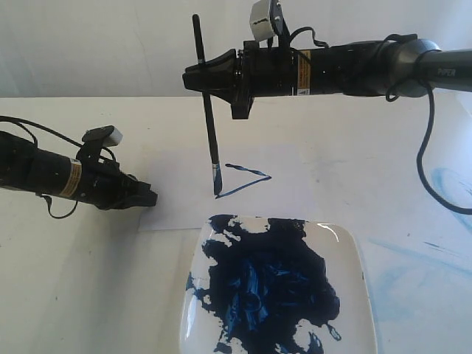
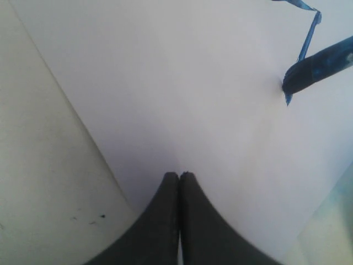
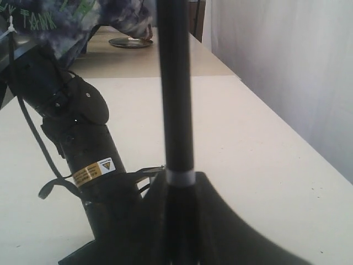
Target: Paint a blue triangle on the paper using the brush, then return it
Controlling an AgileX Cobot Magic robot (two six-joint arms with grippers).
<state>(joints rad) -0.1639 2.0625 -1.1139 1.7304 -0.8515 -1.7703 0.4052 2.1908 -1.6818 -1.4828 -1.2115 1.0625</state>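
Observation:
The brush (image 1: 210, 125) stands almost upright, its blue-stained tip touching the paper (image 1: 177, 177) at the lower left end of the blue triangle (image 1: 251, 177). Two thin strokes of the triangle meet in a point to the right. My right gripper (image 1: 198, 78) is shut on the brush handle (image 3: 175, 83), high above the sheet; my right gripper (image 3: 179, 185) clamps just below the silver band. My left gripper (image 1: 151, 198) is shut and empty, at the paper's left edge. In the left wrist view my left gripper (image 2: 179, 175) rests over the paper (image 2: 182, 83), with the brush tip (image 2: 317, 69) beyond.
A glossy white plate (image 1: 354, 251) smeared with dark-blue paint sits in front of the paper. Pale-blue stains (image 1: 446, 184) mark the table at the right, where a black cable (image 1: 426, 158) hangs from the right arm. The left arm (image 3: 83, 143) shows in the right wrist view.

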